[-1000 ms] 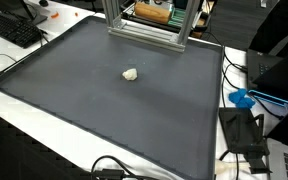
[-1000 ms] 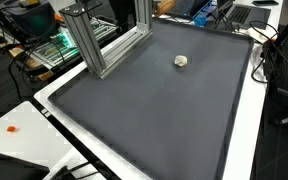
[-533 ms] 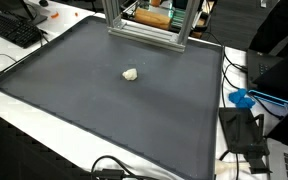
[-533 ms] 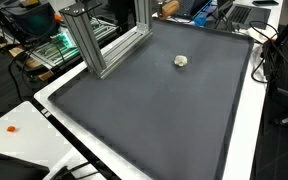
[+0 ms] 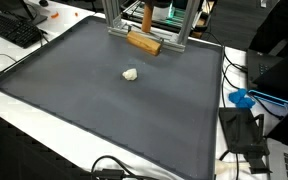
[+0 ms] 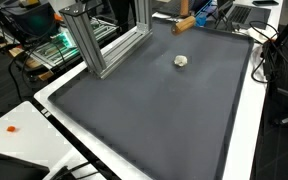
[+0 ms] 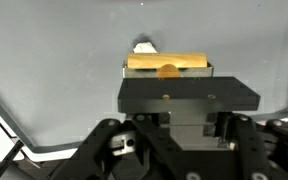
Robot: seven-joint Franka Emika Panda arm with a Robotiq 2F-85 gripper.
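A wooden block point(image 5: 144, 41) on an orange stick point(image 5: 147, 16) hangs over the far edge of the dark grey mat point(image 5: 94, 110), close to the aluminium frame point(image 5: 179, 30). It also shows as the wooden block point(image 6: 184, 24) at the mat's far end. In the wrist view my gripper point(image 7: 170, 128) is partly open, and the wooden block point(image 7: 166, 62) sits straight ahead of its black body. A small white lump point(image 5: 130, 74) lies on the mat, apart from the block; the white lump point(image 7: 144, 46) peeks out just beyond it. The fingers and arm are hidden in both exterior views.
The aluminium frame point(image 6: 104, 45) stands along one mat edge. A keyboard point(image 5: 14, 28) lies off one corner. A blue object point(image 5: 242, 98), black gear point(image 5: 246, 132) and cables point(image 5: 114, 168) crowd the white table edge. Electronics point(image 6: 39, 45) sit beside the table.
The wooden block on its stick has come forward in both exterior views at the mat's far edge, where it showed further back before. The white lump has not moved.
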